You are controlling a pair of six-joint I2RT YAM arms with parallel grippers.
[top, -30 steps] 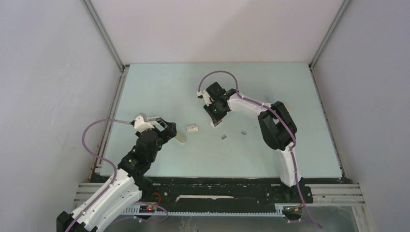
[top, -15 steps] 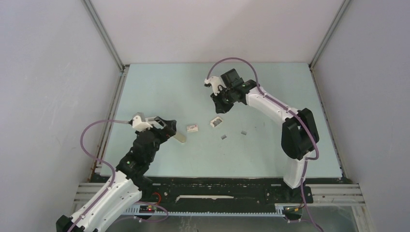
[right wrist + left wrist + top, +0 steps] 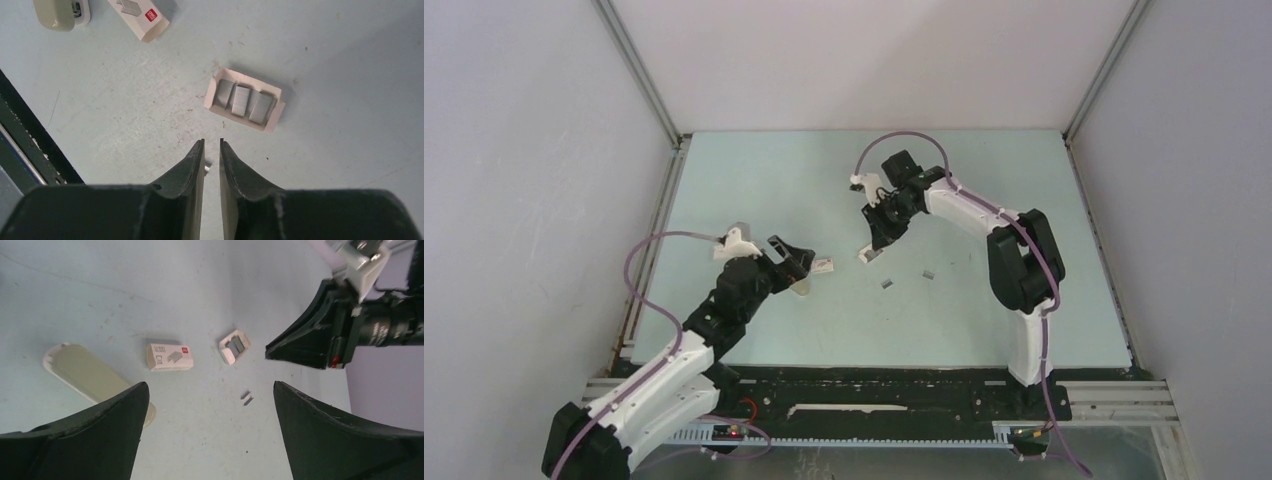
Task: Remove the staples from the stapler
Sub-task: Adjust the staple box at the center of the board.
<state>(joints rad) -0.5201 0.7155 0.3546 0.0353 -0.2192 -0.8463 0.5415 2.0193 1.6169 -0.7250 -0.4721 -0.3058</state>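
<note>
1. The left pincer [image 3: 210, 386] is released, its jaws spread wide, and it hangs over the tabletop [image 3: 754, 180] left of the middle.
2. The stapler [image 3: 87, 374], beige, lies flat below that pincer (one end is hidden behind a finger), a little nearer the near edge than the far one.
3. A small white printed box [image 3: 170, 357] lies closed just beside the stapler, on the side toward the right edge.
4. Next along, near the tabletop's middle, is an open card tray [image 3: 210, 100]. It holds three grey blocks of staples [image 3: 242, 101] side by side.
5. Two loose staples [image 3: 246, 398] lie on the bare tabletop near the tray, toward the near edge. Another bit lies further toward the right edge.
6. The right pincer [image 3: 211, 143] hangs just beside the tray, on its far-edge side. Its fingers are almost together, leaving a narrow slit, and a tiny pale speck [image 3: 206, 168] shows in that slit. I cannot tell whether the pincer is clenched on anything.
</note>
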